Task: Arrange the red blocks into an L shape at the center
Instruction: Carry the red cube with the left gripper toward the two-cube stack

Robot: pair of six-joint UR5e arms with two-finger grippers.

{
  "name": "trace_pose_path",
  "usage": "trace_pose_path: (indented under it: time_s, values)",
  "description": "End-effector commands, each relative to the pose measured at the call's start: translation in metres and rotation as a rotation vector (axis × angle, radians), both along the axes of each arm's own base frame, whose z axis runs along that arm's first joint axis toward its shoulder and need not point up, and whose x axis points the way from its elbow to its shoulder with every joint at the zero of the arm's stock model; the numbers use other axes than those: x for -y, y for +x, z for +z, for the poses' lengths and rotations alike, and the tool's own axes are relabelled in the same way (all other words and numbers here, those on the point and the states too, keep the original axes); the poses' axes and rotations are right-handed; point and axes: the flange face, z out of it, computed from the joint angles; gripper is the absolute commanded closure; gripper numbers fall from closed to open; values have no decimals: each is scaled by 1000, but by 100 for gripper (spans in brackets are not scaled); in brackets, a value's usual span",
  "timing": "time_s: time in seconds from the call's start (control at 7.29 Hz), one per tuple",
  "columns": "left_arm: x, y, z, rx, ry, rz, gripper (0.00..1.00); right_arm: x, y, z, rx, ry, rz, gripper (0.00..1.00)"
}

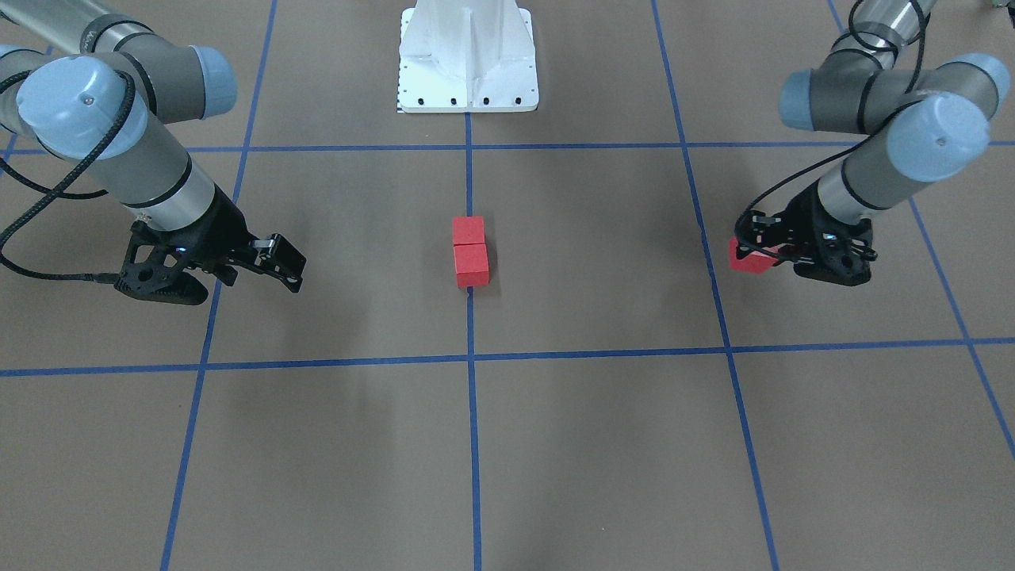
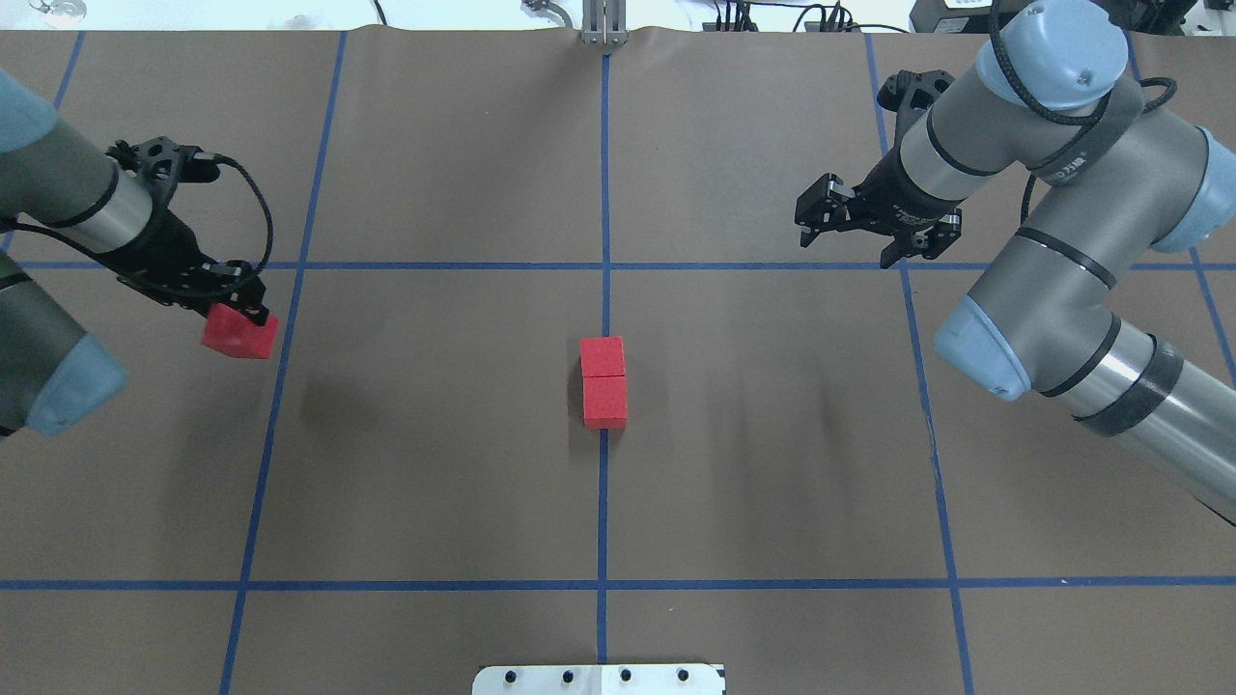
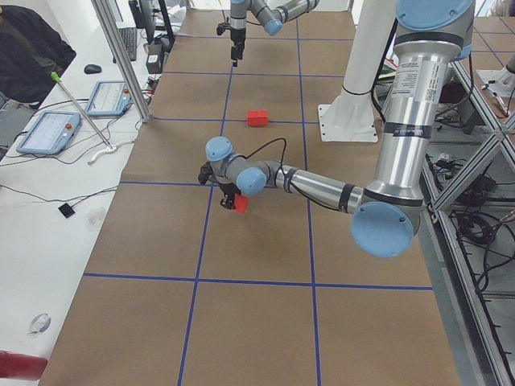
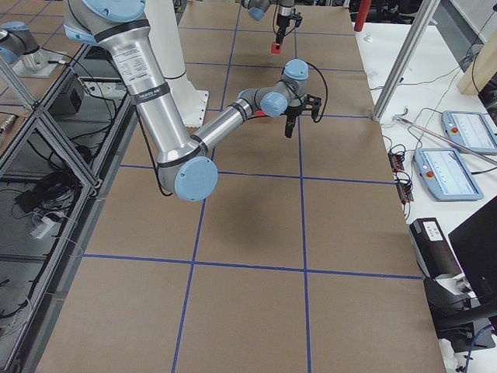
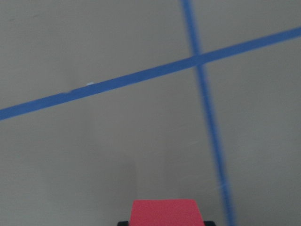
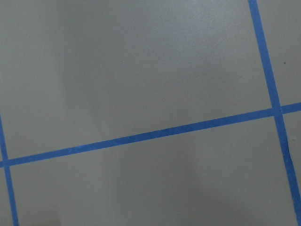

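Observation:
Two red blocks lie touching in a short row at the center, on the blue tape line; they also show in the front view. My left gripper is shut on the third red block and holds it above the table far to the left of the row. This block also shows in the front view and at the bottom of the left wrist view. My right gripper is open and empty, off to the right and beyond the row.
The white base plate sits at the near table edge in front of the row. Operators' tablets and cables lie on the white bench along the far side. The right wrist view shows only brown paper and blue tape lines.

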Motion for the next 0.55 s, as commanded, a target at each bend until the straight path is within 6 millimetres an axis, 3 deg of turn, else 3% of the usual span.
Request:
trace_pose_path:
  time_s: [0.0,0.27,0.41]
  values:
    - [-30,97,-72,36,-266,-219,100,0,0,1,-2,-1,-1,0]
    - [3,139,-133,154,-610,-500,100,0,0,2,-2,-4,1,0]
    - [-1,155,-145,165,-689,-616,100,0,0,1,-1,-3,1,0]
